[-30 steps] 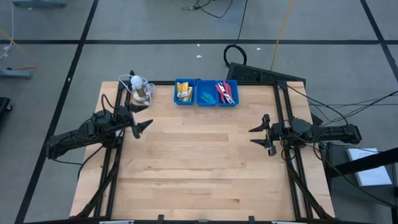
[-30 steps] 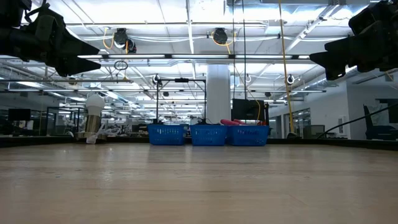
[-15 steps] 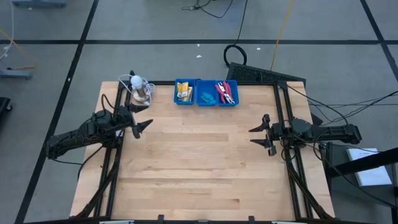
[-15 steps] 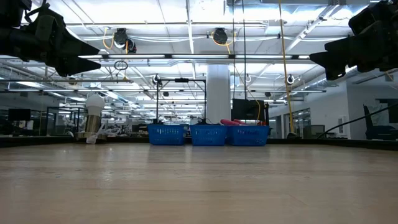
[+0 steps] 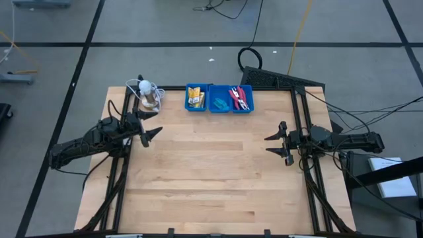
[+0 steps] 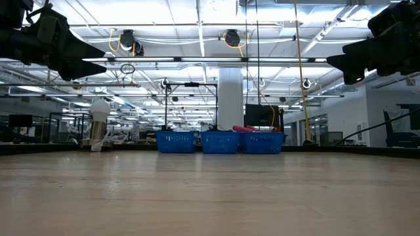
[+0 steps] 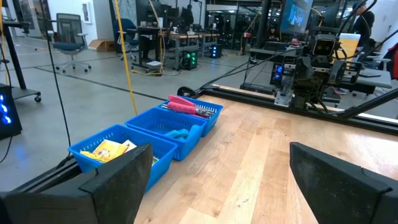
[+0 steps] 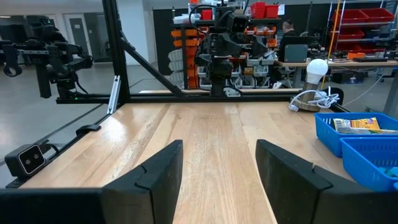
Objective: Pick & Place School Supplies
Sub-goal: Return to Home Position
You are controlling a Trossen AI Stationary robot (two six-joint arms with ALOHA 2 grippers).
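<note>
Nothing moved in the last second: left gripper [image 5: 151, 135] and right gripper [image 5: 269, 145] sit parked at the table sides, jaws spread, empty. Packets [image 5: 195, 98], erasers [image 5: 219, 102] and scissors [image 5: 240, 99] are all in the tray [image 5: 218, 110]. Job looks done.

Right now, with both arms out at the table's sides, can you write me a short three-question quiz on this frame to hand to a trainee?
1. Multiple choice: which compartment of the blue tray holds the light-blue erasers? A) the end nearest the white round object; B) the middle; C) the end farthest from it.
2. True or false: the right gripper holds the red-handled scissors.
3. Fill in: the left gripper and the right gripper both have their fingers ____.
Key: 1 B. 2 False; the scissors lie in the tray. 3 open.
</note>
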